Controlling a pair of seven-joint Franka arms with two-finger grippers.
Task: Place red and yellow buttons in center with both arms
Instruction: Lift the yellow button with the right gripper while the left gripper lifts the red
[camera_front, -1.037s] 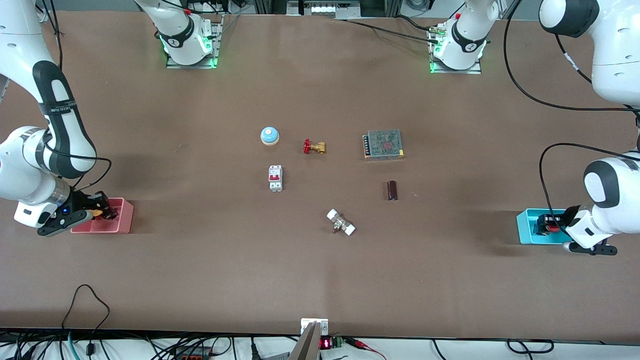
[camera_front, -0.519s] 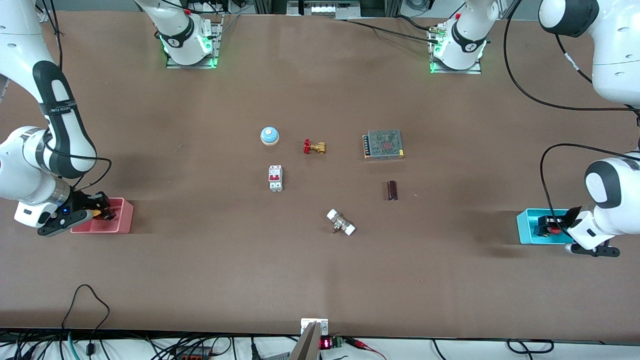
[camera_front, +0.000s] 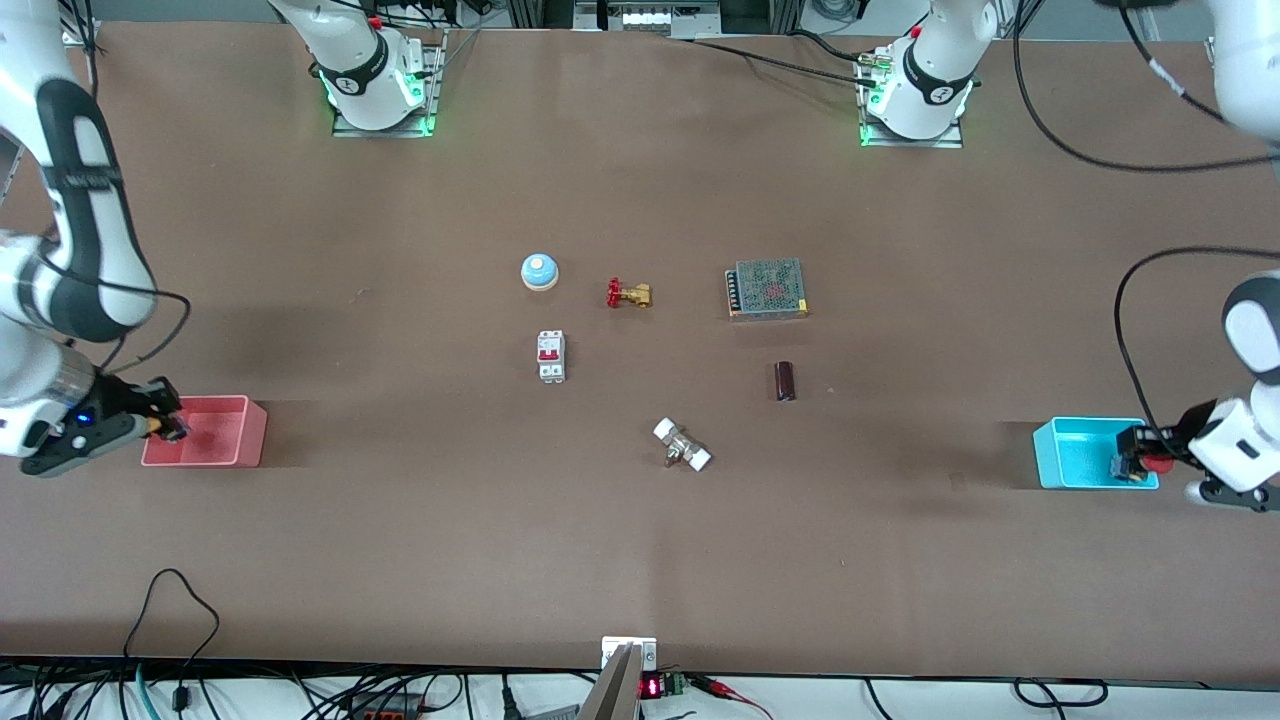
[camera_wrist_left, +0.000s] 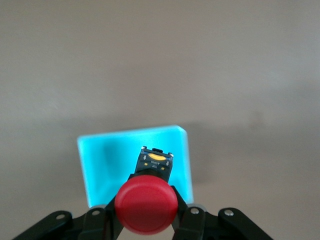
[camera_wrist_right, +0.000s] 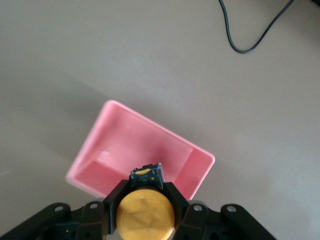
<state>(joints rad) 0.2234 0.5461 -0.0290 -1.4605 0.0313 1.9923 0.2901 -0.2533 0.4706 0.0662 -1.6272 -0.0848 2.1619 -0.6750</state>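
Note:
My left gripper (camera_front: 1140, 465) is shut on the red button (camera_front: 1157, 463) and holds it in the air over the edge of the blue bin (camera_front: 1075, 453) at the left arm's end of the table. In the left wrist view the red cap (camera_wrist_left: 146, 203) sits between the fingers, above the blue bin (camera_wrist_left: 110, 160). My right gripper (camera_front: 165, 425) is shut on the yellow button (camera_front: 157, 426), held over the edge of the pink bin (camera_front: 215, 440) at the right arm's end. In the right wrist view the yellow cap (camera_wrist_right: 145, 213) sits between the fingers, above the pink bin (camera_wrist_right: 130, 145). The table's center (camera_front: 640, 380) holds a cluster of items.
Around the middle lie a blue dome bell (camera_front: 539, 271), a brass valve with a red handle (camera_front: 628, 294), a white circuit breaker (camera_front: 551, 356), a metal-mesh power supply (camera_front: 767, 288), a dark cylinder (camera_front: 785, 381) and a white-ended fitting (camera_front: 682, 445).
Both grippers have lifted out of their bins with the buttons in them and drawn outward toward the table's ends; both arms have risen.

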